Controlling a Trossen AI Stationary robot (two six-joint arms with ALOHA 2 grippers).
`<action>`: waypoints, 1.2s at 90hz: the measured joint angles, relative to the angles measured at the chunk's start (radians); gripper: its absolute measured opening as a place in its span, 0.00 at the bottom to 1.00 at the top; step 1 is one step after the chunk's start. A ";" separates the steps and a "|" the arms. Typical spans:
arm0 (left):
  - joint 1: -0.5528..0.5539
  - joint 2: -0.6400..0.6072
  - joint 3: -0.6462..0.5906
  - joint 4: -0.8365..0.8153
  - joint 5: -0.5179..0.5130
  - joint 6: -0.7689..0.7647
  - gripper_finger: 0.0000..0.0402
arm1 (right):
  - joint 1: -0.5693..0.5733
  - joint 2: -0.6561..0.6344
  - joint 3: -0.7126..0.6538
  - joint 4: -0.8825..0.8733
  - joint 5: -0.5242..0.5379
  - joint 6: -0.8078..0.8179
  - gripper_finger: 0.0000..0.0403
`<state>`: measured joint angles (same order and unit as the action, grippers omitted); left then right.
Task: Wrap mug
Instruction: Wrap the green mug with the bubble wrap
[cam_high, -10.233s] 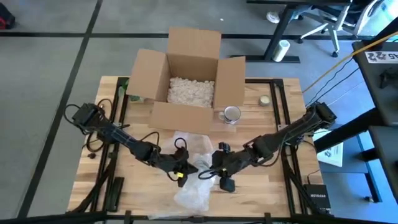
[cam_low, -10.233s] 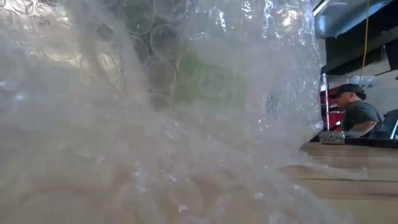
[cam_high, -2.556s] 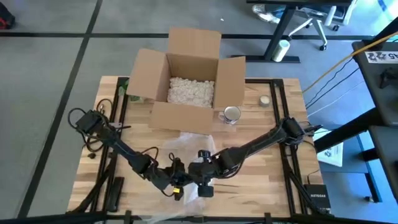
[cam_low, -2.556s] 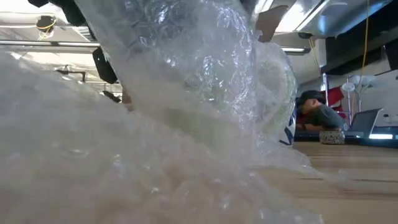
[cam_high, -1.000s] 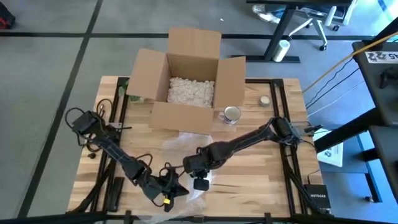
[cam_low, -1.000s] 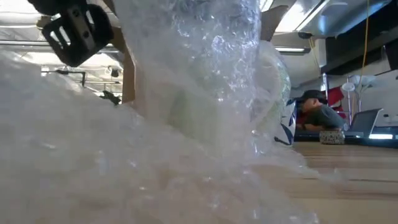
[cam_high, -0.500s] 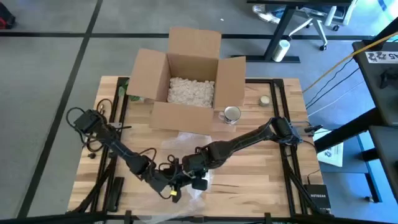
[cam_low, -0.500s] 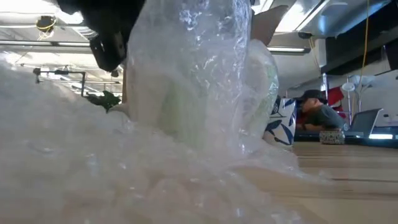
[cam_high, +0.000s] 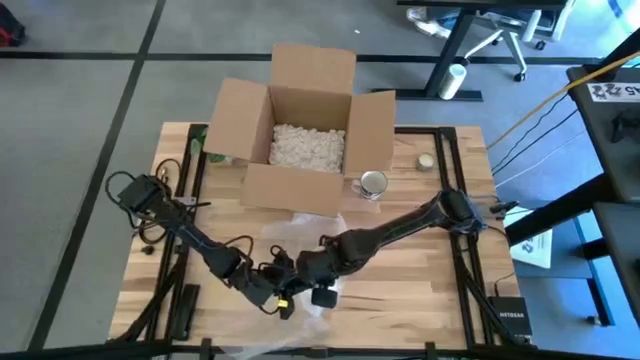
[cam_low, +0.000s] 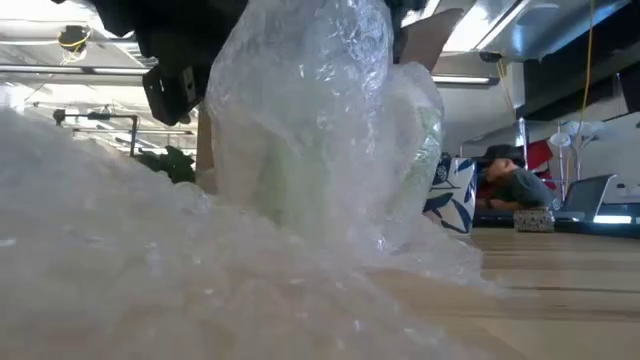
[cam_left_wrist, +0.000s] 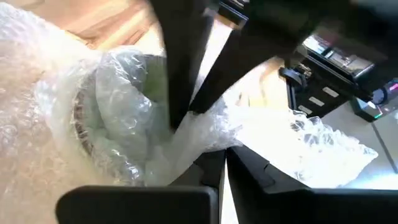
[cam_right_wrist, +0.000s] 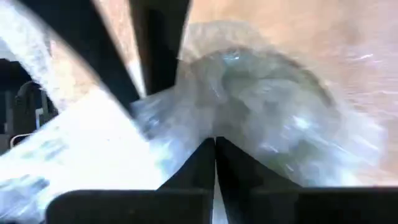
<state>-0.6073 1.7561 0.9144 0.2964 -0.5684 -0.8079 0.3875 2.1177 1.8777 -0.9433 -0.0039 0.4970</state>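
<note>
A greenish mug stands near the table's front middle, bundled in clear bubble wrap that spreads out on the table around it. The left wrist view shows the covered mug, and so does the right wrist view. My left gripper and my right gripper meet close together over the bundle, both shut on the wrap. The mug's body shows only dimly through the plastic. My left gripper pinches a gathered bunch of bubble wrap between its two fingers, right beside the covered mug; how many layers cannot be told. The wrap runs from the fingers over the mug, which stands on the table. My right gripper pinches bunched bubble wrap between its two fingers, close to the mug's covered top and next to the left gripper's fingers. The bundle below rests on the table.
An open cardboard box with packing peanuts stands at the back middle. A silver mug sits by its right front corner, and a small round thing farther right. A person sits in the room beyond the table.
My left gripper has come from near the front edge toward the far edge and right, up to the bundle beside my right gripper. The wrap has been drawn closer around the mug, and the bundle stands taller and narrower.
</note>
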 joint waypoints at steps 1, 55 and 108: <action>0.000 0.000 0.000 0.000 0.000 0.000 0.00 | 0.003 0.000 0.009 -0.006 0.006 -0.001 0.00; 0.010 0.003 -0.004 0.020 -0.001 0.028 0.00 | 0.026 0.005 0.009 0.075 0.072 -0.044 0.00; -0.120 -0.118 -0.007 -0.074 -0.047 0.079 0.00 | -0.035 0.079 0.007 0.036 -0.019 -0.037 0.00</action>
<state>-0.7268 1.6384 0.9070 0.2222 -0.6157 -0.7289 0.3523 2.1968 1.8851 -0.9072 -0.0232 0.4599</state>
